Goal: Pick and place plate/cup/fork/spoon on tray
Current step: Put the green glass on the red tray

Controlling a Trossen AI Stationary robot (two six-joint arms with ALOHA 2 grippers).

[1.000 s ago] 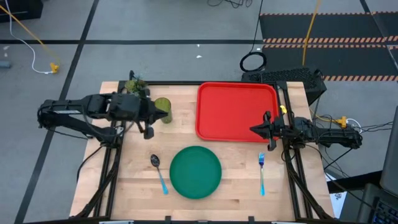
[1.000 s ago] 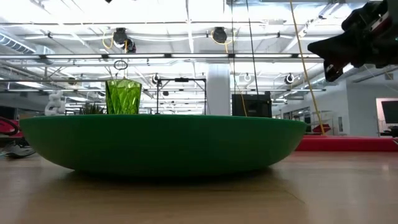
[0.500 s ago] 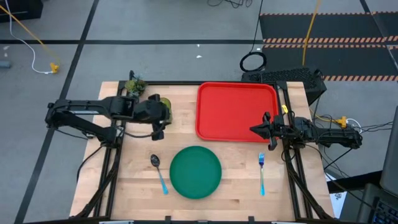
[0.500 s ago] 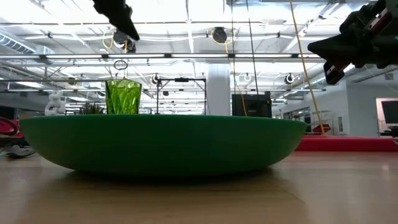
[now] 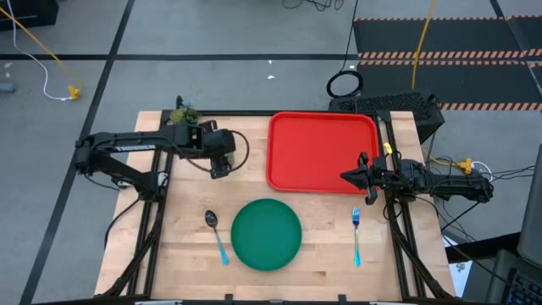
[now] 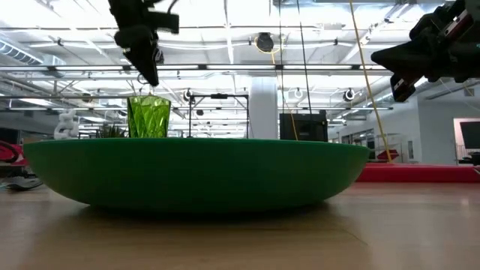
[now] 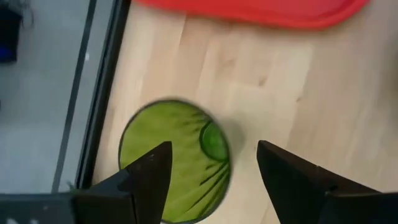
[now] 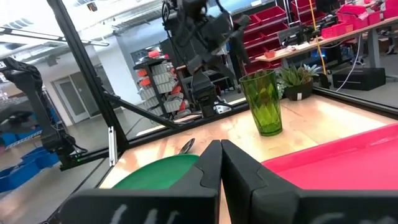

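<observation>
Table: left pincer (image 5: 218, 167) now over cup (image 6: 148, 116)

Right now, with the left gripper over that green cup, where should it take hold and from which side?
Best by the rim and upper wall, from straight above. The cup stands upright on the table, mouth open to the left gripper, whose open fingers hang above it. One finger inside and one outside the wall should probably hold; the low view shows faceted sides.

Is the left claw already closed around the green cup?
No, the left claw hangs open above the cup, whose rim is partly hidden by its left finger, nothing gripped.
</observation>
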